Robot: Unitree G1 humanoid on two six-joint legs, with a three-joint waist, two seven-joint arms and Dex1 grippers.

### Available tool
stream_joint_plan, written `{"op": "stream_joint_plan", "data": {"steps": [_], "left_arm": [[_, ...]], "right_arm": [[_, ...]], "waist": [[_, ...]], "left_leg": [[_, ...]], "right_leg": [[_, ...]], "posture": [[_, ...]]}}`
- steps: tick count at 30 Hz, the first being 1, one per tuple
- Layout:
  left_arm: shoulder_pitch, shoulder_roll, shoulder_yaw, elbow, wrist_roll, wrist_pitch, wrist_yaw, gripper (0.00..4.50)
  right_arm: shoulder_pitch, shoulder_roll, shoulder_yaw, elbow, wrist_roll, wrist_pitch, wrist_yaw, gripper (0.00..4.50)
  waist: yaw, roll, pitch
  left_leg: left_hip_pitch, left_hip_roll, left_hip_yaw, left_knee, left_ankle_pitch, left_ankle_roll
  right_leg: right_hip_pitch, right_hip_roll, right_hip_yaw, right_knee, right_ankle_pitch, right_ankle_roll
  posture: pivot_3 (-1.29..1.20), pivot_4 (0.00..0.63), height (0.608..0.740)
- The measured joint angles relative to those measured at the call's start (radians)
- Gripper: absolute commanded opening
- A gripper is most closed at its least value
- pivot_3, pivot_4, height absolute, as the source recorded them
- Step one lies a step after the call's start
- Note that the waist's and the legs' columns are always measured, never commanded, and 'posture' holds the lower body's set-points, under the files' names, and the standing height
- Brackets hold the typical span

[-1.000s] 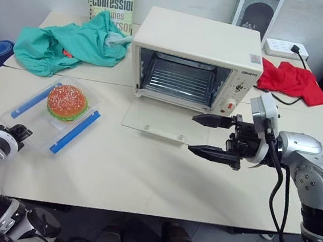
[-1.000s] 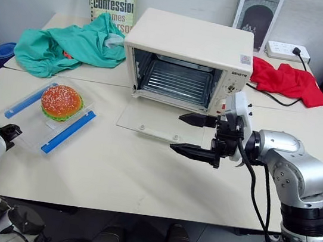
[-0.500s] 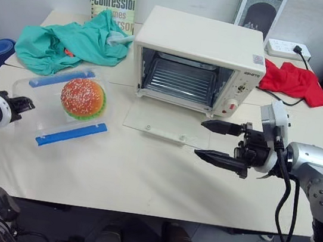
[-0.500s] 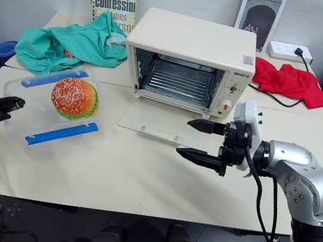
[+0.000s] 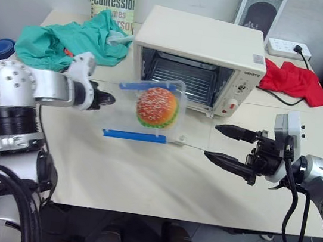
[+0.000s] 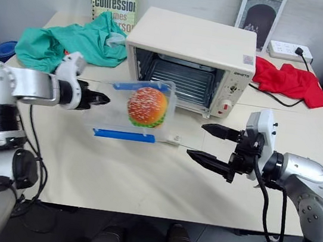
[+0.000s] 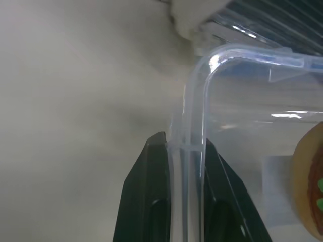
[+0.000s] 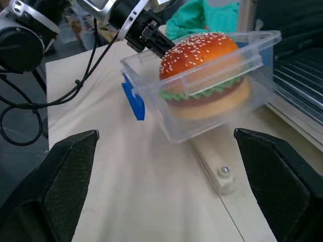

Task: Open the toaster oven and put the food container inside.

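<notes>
The surface point(image 5: 140, 184) carries the toaster oven point(image 5: 199, 45), with its door point(image 5: 192, 138) folded down flat and the wire rack point(image 5: 182, 79) exposed. The food container point(image 5: 148, 110) is held off the surface, tilted, directly in front of the oven opening above the door. The left gripper point(image 5: 109, 98) has its fingers point(image 7: 151, 201) clamped narrow on the container's rim. The right gripper point(image 5: 225, 145) hangs right of the door, fingers spread wide and holding nothing.
</notes>
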Motion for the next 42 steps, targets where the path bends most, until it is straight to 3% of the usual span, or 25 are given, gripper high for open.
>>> {"op": "stream_joint_plan", "data": {"steps": [4,9,18,27,28,30,33,36,39,42], "left_arm": [[-0.12,-0.069,-0.072,0.081,0.102,-0.05,-0.066,0.2],[-0.152,-0.103,-0.121,0.173,0.221,-0.135,-0.13,0.2],[-0.169,-0.154,-0.149,0.216,0.337,-0.208,-0.239,2.98],[-0.074,-0.114,-0.018,0.018,0.298,-0.281,-0.377,2.98],[-0.041,-0.095,0.006,-0.018,0.287,-0.288,-0.401,3.01],[0.03,-0.06,0.06,-0.09,0.244,-0.318,-0.478,2.61],[0.154,0.024,0.083,-0.25,0.125,-0.35,-0.707,1.88],[0.286,0.131,0.044,-0.421,0.016,-0.37,-0.972,1.0],[0.377,0.187,-0.03,-0.5,-0.006,-0.402,-1.106,0.06],[0.466,0.255,-0.161,-0.573,0.049,-0.494,-1.207,0.0]], "right_arm": [[0.062,0.002,-0.031,-0.04,0.013,-0.004,-0.044,4.5],[0.099,0.01,-0.042,-0.064,0.017,-0.014,-0.088,4.5],[0.14,0.024,-0.045,-0.076,0.016,-0.052,-0.143,4.5],[0.17,0.024,-0.045,-0.083,0.028,-0.063,-0.166,4.5],[0.17,0.024,-0.045,-0.083,0.035,-0.063,-0.168,4.31],[0.171,0.024,-0.046,-0.084,0.062,-0.059,-0.17,3.94],[0.165,0.024,-0.046,-0.086,0.102,-0.044,-0.173,3.02],[0.168,0.021,-0.03,-0.087,0.102,-0.043,-0.168,2.04],[0.142,0.021,0.009,-0.087,0.1,-0.043,-0.167,1.0],[0.116,0.023,0.056,-0.083,0.074,-0.044,-0.167,0.02]], "waist": [[-0.001,0.0,0.0],[-0.002,0.0,0.0],[0.003,0.0,0.0],[-0.003,0.0,0.0],[-0.003,0.0,0.0],[-0.001,0.0,0.0],[0.0,0.0,0.0],[0.0,0.0,0.0],[0.003,0.0,0.0],[0.0,0.0,0.0]], "left_leg": [[0.001,0.0,0.001,-0.001,0.0,0.0],[0.002,0.0,0.002,-0.001,0.001,0.0],[0.001,-0.001,0.001,-0.001,0.001,0.0],[0.002,0.0,0.002,-0.001,0.001,0.0],[0.002,0.0,0.002,-0.001,0.002,-0.001],[0.001,0.0,0.001,-0.001,0.002,-0.001],[0.001,0.0,0.001,-0.001,0.003,-0.002],[0.002,0.001,0.002,-0.001,0.003,-0.003],[0.003,0.0,0.0,0.0,0.003,0.0],[0.004,0.0,0.001,0.0,0.003,0.001]], "right_leg": [[0.0,0.0,0.001,0.0,0.0,0.0],[0.0,0.0,0.002,0.001,0.0,0.0],[0.0,0.0,0.002,0.0,0.0,0.001],[0.0,0.001,0.002,0.001,0.0,0.001],[0.0,0.0,0.003,0.002,0.0,0.001],[0.0,0.0,0.002,0.002,0.0,0.001],[0.0,0.0,0.002,0.001,0.0,0.0],[0.001,0.0,0.002,0.0,0.0,0.0],[0.004,0.0,0.002,0.0,0.0,0.0],[0.005,0.001,0.002,-0.001,0.0,0.0]], "posture": [[0.0,0.15,0.74],[0.0,0.15,0.74],[0.0,0.15,0.74],[0.0,0.15,0.74],[0.0,0.15,0.74],[0.0,0.15,0.74],[0.0,0.15,0.74],[0.0,0.15,0.74],[0.0,0.15,0.74],[0.0,0.15,0.74]]}}
